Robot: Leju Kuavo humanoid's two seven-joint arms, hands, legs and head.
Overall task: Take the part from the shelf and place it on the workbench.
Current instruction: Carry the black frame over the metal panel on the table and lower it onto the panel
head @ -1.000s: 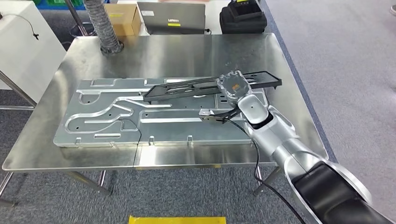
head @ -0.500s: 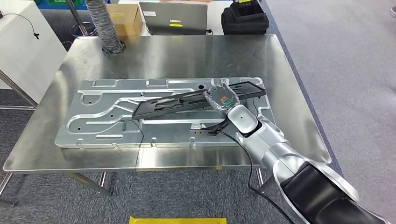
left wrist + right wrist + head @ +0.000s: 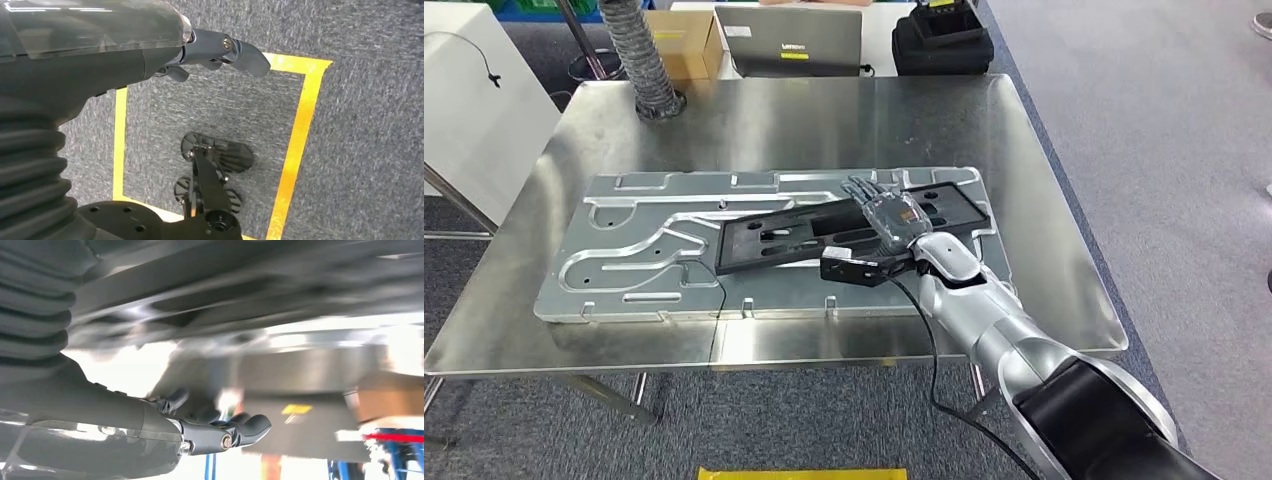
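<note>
The right hand (image 3: 892, 216) sits a little right of the frame's centre in the head view, palm down over the right half of the black part (image 3: 824, 228), with its fingers (image 3: 864, 188) stretched out flat toward the top of the frame. It is not gripping the part, but whether it is resting on it I cannot tell from here; the right wrist view is blurred and shows several fingers, with the laptop and cardboard box beyond. The part is a long, flat black frame with slots cut through it. It lies across the big machined aluminium plate (image 3: 644, 250), running from centre-left to right and tilting slightly upward toward the right. A small black block (image 3: 849, 267) juts out just below the hand, by the wrist, with a black cable (image 3: 934, 345) trailing down from it toward the bottom of the frame.

The plate rests on the shiny steel workbench (image 3: 824, 115), which takes up most of the frame. At the upper left a ribbed grey hose (image 3: 642, 60) stands on the bench. Beyond the far edge, along the top, are a cardboard box (image 3: 686, 42), a laptop (image 3: 789, 40) and a black case (image 3: 944, 40).

The left hand (image 3: 150, 50) hangs over grey carpet marked with yellow tape (image 3: 295, 145), holding nothing, fingers loosely bent.
</note>
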